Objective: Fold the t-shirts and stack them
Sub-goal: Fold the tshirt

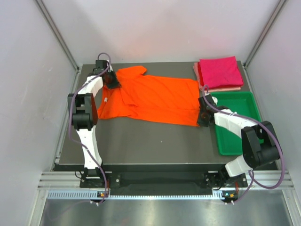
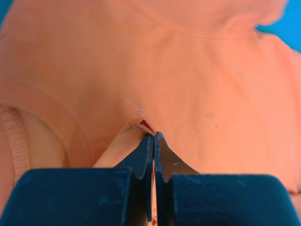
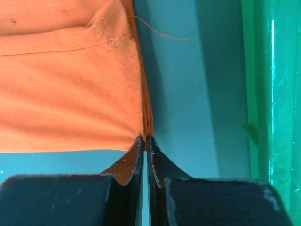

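Note:
A bright orange t-shirt [image 1: 155,98] lies spread across the dark table, collar end to the left, hem to the right. My left gripper [image 1: 113,82] is shut on a fold of its cloth near the collar [image 2: 149,133]. At the shirt's near right hem corner [image 3: 146,127] my right gripper [image 1: 205,116] is shut on the orange t-shirt's edge. A folded magenta t-shirt [image 1: 219,71] rests on a pale pink one [image 1: 225,88] at the back right.
A green plastic tray [image 1: 235,123] stands at the right, under and beside my right arm; its rim [image 3: 270,94] shows in the right wrist view. White walls close in the table on three sides.

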Available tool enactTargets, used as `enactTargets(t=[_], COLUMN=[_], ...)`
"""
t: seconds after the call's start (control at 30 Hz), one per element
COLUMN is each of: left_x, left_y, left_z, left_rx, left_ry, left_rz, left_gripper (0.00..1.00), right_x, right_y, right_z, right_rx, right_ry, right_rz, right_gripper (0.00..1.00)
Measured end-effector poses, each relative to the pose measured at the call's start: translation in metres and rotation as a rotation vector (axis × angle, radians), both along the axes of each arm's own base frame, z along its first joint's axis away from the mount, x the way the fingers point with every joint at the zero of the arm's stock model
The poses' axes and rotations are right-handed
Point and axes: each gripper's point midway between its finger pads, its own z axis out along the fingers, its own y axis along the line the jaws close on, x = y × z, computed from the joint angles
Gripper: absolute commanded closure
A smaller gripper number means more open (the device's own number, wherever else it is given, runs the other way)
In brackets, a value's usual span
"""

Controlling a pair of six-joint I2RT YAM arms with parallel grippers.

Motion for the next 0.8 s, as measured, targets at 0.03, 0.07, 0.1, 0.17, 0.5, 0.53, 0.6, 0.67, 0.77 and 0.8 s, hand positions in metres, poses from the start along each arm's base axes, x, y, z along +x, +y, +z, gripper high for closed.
enactTargets(t=[0.03,0.07,0.1,0.17,0.5,0.53,0.6,0.67,0.77,0.8], left_x=[0.001,0.002,0.003,0.004,0.009,0.011,0.014,0.019,0.027,0.029], left_y=[-0.005,-0.008,-0.014,-0.026,-0.076,-0.075,-0.075,-0.076,-0.077,-0.077], left_z=[0.003,0.005,0.008,0.014,0.019,0.017,0.012,0.009,0.009,0.010], left_rx=[0.001,0.003,0.010,0.022,0.027,0.029,0.028,0.029,0.027,0.027], left_ry=[-0.014,-0.023,-0.036,-0.065,-0.153,-0.153,-0.154,-0.161,-0.179,-0.186], left_rz=[-0.027,-0.046,-0.076,-0.137,-0.361,-0.367,-0.380,-0.395,-0.418,-0.426], left_gripper=[1.00,1.00,1.00,1.00,1.00,1.00,1.00,1.00,1.00,1.00], right_x=[0.000,0.000,0.000,0.000,-0.001,-0.001,-0.001,-0.001,-0.001,-0.001], right_y=[0.000,0.000,0.000,0.000,0.000,0.000,0.000,0.000,-0.001,-0.001], right_z=[-0.001,-0.001,-0.002,-0.002,-0.002,-0.002,-0.002,-0.002,-0.002,-0.002], right_rx=[-0.001,-0.001,-0.002,-0.002,-0.003,-0.003,-0.003,-0.004,-0.004,-0.005], right_ry=[0.002,0.003,0.005,0.006,0.008,0.008,0.008,0.008,0.009,0.010], right_rz=[0.000,0.000,0.000,0.000,0.000,0.000,0.000,0.000,-0.001,0.000], right_gripper=[1.00,1.00,1.00,1.00,1.00,1.00,1.00,1.00,1.00,1.00])
